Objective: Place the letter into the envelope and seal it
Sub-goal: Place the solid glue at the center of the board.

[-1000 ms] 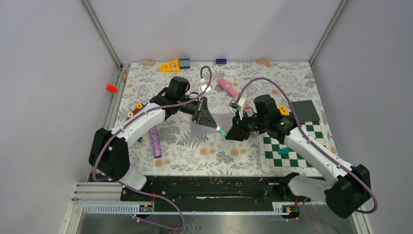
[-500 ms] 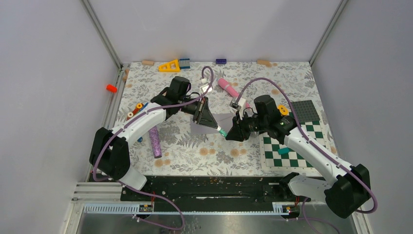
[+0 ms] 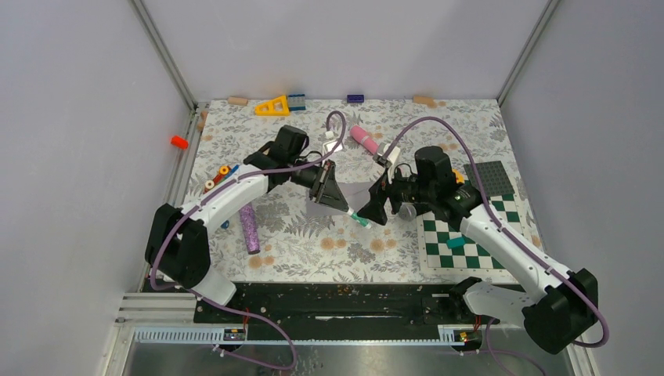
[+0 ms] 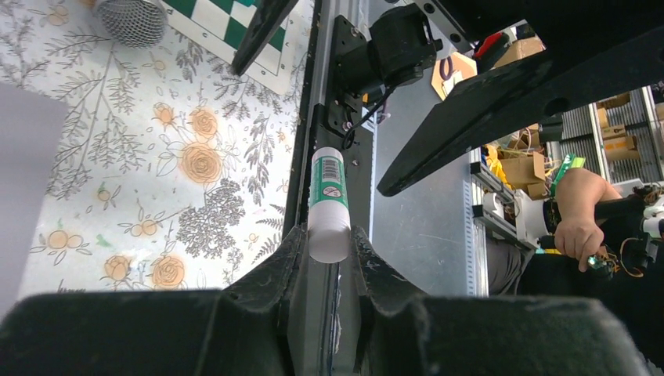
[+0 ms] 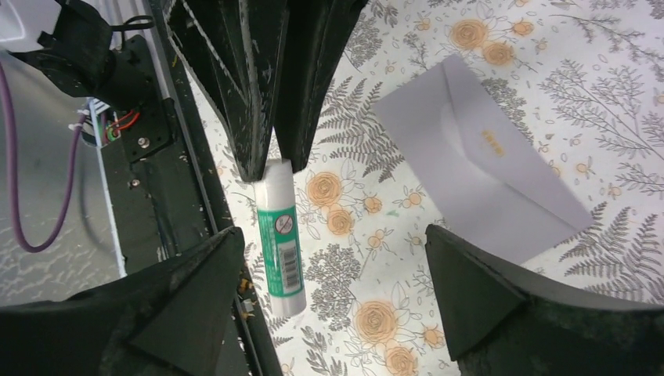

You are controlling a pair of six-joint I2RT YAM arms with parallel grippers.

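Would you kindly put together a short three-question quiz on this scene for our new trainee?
1. Multiple choice: which end effector grips the green-and-white glue stick? A) left B) right C) neither
2. True or false: the right end effector has its jaws open, one on either side of the glue stick without touching it.
3. Fill in: the envelope lies flat on the ____-patterned table.

Key
1. A: the left end effector pinches the stick's white end.
2. True.
3. Floral.
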